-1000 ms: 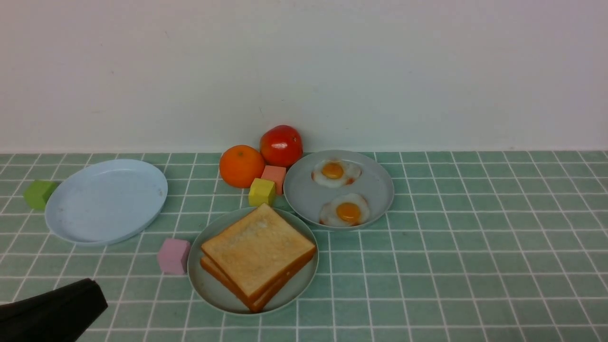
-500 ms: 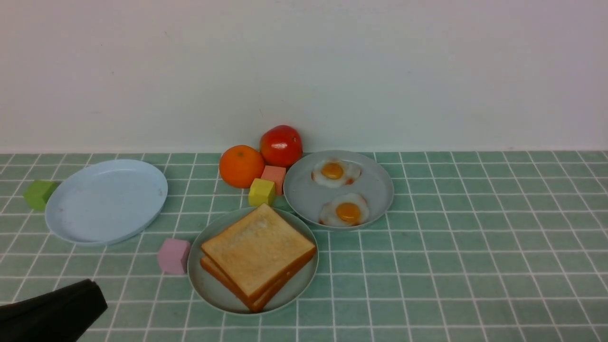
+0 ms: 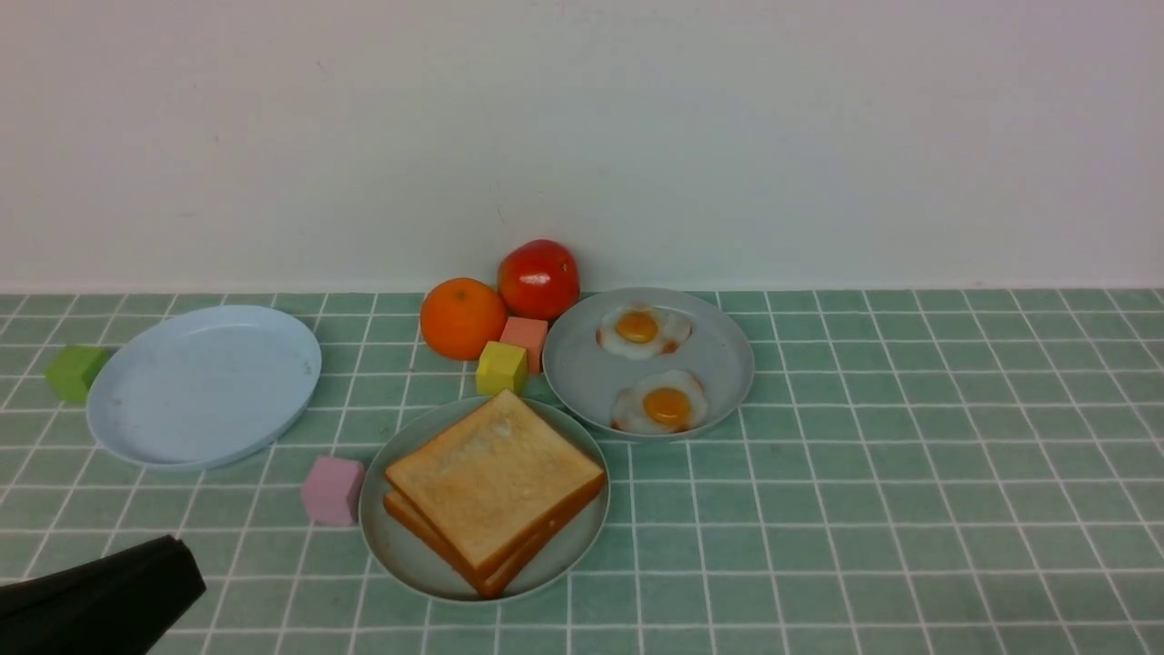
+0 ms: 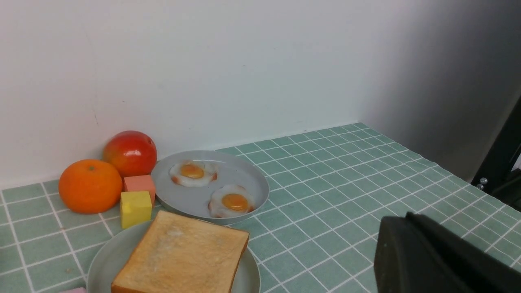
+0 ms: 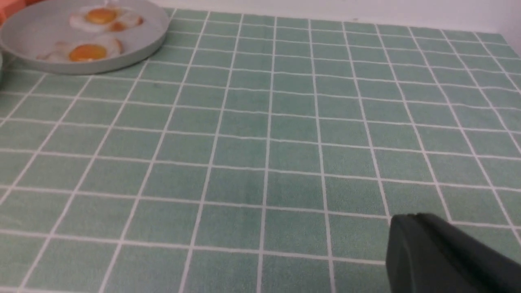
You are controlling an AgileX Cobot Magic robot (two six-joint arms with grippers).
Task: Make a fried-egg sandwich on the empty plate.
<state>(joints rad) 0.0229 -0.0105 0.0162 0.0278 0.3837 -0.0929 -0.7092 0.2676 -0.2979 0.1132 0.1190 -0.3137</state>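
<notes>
Two grippers were pressed together, holding nothing: left gripper [image 3: 177, 569] high at the near-left edge, right gripper [image 5: 401, 244] over bare green tiled tabletop [image 5: 260, 154]; nearest the left one, the bare round shallow pale bluish plate [image 3: 205, 387], presumably that arm's target; square golden-brown toy toast slices [image 3: 496, 482] stacked centrally on a greenish round plate [image 3: 400, 555]; wavy white fried eggs [image 3: 659, 405] beyond on a grey round plate [image 3: 582, 373]; assembly not yet begun.

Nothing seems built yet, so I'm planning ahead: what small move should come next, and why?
Probably move the left gripper away to the left, its jaws still shut, to leave room: both slices lie stacked beside the empty plate, which is bare, and this gripper is nearest.
</notes>
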